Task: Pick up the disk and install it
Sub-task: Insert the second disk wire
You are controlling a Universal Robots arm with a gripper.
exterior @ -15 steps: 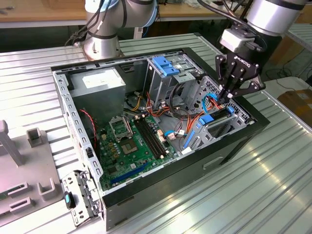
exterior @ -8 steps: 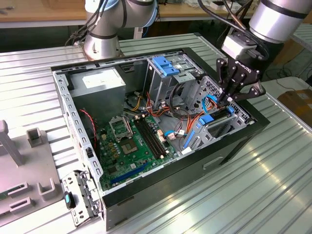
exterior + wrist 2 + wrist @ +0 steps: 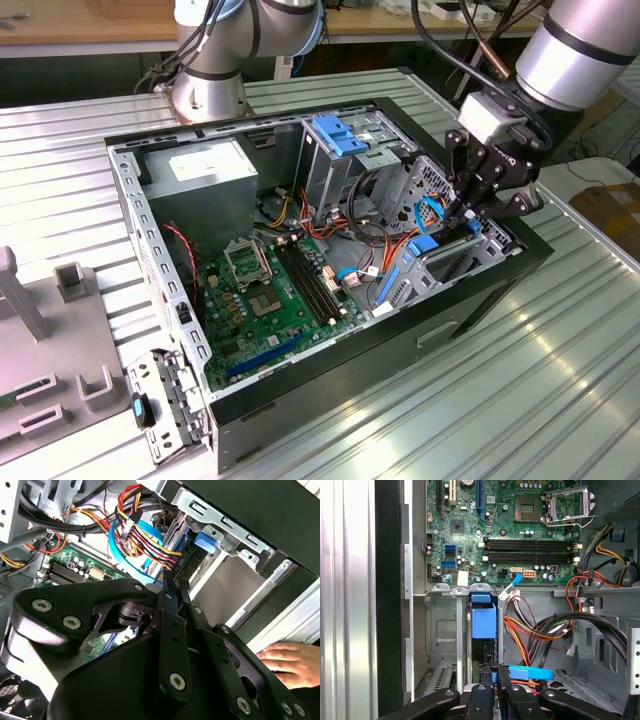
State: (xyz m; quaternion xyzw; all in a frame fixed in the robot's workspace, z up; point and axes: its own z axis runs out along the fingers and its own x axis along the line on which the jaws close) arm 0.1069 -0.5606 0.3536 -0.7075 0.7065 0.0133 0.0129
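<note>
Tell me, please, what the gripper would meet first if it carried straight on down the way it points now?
Probably the disk standing on edge in the drive bay: the gripper points down at its blue-framed edge, fingertips apparently already at it. Depth is unclear, so contact is uncertain.

the computer case lies open at mid-frame in the exterior view, motherboard in its lower left part, power supply upper left, gripper over the drive bay at right.
</note>
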